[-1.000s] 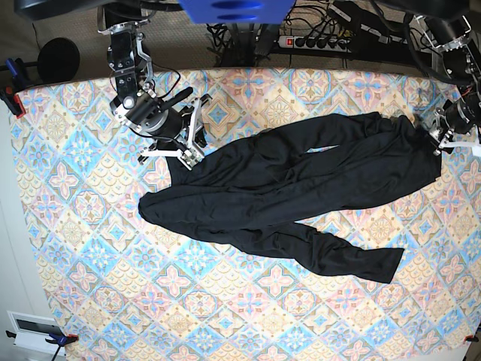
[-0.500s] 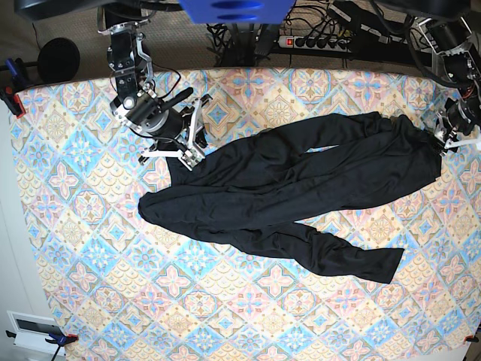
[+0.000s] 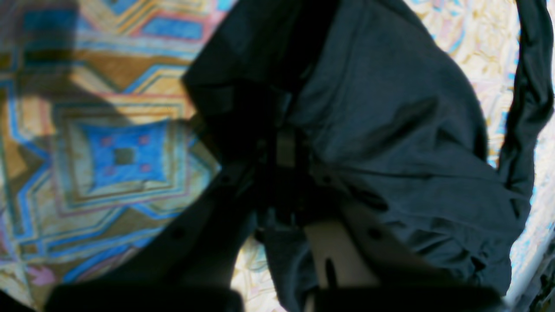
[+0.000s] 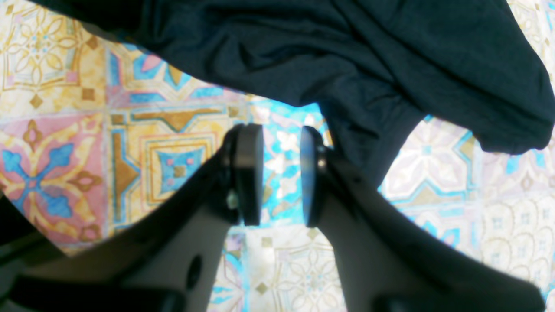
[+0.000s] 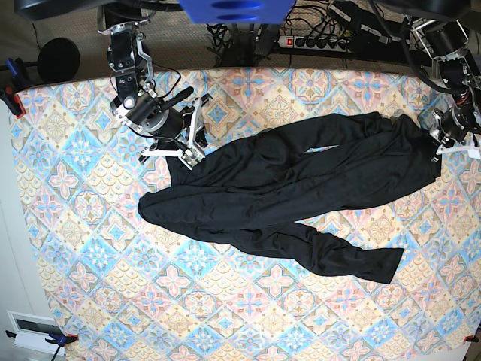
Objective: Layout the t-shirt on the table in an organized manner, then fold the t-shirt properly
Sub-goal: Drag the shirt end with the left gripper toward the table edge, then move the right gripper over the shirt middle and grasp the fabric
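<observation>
Left gripper (image 5: 434, 150) has closed on the t-shirt (image 5: 301, 180); fingertips hidden in blurred dark cloth. Right gripper (image 4: 282, 169) jaws apart, empty.

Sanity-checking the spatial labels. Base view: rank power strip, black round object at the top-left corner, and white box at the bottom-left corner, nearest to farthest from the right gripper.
From the right gripper:
1. Black round object, off the table's top-left corner.
2. Power strip, on the floor past the table's far edge, top centre-right.
3. White box, bottom-left corner.

The first two are fairly close; the box is plainly farthest.
</observation>
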Robot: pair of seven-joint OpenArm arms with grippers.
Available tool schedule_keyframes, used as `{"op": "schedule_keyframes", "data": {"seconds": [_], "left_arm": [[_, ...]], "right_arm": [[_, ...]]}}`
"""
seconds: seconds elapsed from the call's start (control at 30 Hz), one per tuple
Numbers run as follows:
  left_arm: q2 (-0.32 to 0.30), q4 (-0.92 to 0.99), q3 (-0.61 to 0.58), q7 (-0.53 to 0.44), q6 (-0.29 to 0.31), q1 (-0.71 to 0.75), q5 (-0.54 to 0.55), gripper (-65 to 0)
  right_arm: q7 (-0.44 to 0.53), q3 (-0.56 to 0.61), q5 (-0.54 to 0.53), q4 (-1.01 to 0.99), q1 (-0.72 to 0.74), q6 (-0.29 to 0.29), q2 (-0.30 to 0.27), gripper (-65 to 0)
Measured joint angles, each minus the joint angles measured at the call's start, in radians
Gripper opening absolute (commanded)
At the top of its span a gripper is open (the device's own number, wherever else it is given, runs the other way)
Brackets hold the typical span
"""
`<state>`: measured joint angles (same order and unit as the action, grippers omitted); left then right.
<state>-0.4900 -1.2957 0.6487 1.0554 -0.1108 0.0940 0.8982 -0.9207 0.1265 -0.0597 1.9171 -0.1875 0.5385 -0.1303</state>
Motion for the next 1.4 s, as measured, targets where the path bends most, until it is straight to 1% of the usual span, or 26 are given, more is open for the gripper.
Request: {"op": "schedule_keyframes", "data": {"seconds": [0.13, 0.17, 0.23, 0.3, 0.47, 0.6, 0.7, 0.97, 1.13, 1.23, 1.4], "left_arm": [[-0.005, -0.008, 0.013, 0.007, -0.001, 0.010, -0.001, -65.0], [-0.005, -0.024, 0.027, 0.010, 0.000, 0.026, -0.001, -65.0], [-0.005, -0.077, 0.076, 0.055, 0.004, 0.066, 0.011, -65.0], [-0.005, -0.138, 0.122, 0.063, -0.001, 0.103, 0.011, -65.0], [-0.006, -0.224, 0.166, 0.082, 0.007, 0.203, 0.113, -65.0], [-0.009, -0.223, 0.203, 0.077, 0.000, 0.293, 0.097, -65.0], [-0.003, -0.223, 0.201, 0.082, 0.000, 0.315, 0.100, -65.0], [-0.002, -0.223, 0.199, 0.078, 0.003, 0.310, 0.101, -65.0], [0.002, -0.223, 0.196, 0.079, 0.003, 0.296, 0.092, -65.0], [0.028, -0.223, 0.195, 0.075, 0.004, 0.285, 0.043, -65.0], [0.069, -0.222, 0.196, 0.079, 0.003, 0.283, 0.016, -65.0]], "right_arm": [[0.000, 0.000, 0.000, 0.000, 0.000, 0.000, -0.001, -51.3], [0.000, 0.000, 0.000, 0.000, 0.000, 0.000, 0.000, -51.3], [0.000, 0.000, 0.000, 0.000, 0.002, 0.000, 0.000, -51.3], [0.000, 0.000, 0.000, 0.000, 0.002, 0.000, 0.000, -51.3], [0.004, 0.001, 0.000, -0.001, 0.003, 0.000, 0.000, -51.3], [-0.003, 0.001, 0.001, -0.001, 0.002, 0.000, -0.001, -51.3], [0.000, 0.006, 0.000, -0.001, 0.002, 0.000, 0.000, -51.1], [-0.001, 0.087, 0.001, -0.002, 0.068, 0.000, -0.001, -50.8], [-0.004, 0.166, 0.001, -0.006, 0.148, 0.000, -0.005, -50.8], [0.004, 0.241, 0.000, -0.042, 0.203, 0.000, -0.003, -50.8], [-0.008, 0.367, 0.000, -0.124, 0.283, 0.003, 0.002, -50.8]]}}
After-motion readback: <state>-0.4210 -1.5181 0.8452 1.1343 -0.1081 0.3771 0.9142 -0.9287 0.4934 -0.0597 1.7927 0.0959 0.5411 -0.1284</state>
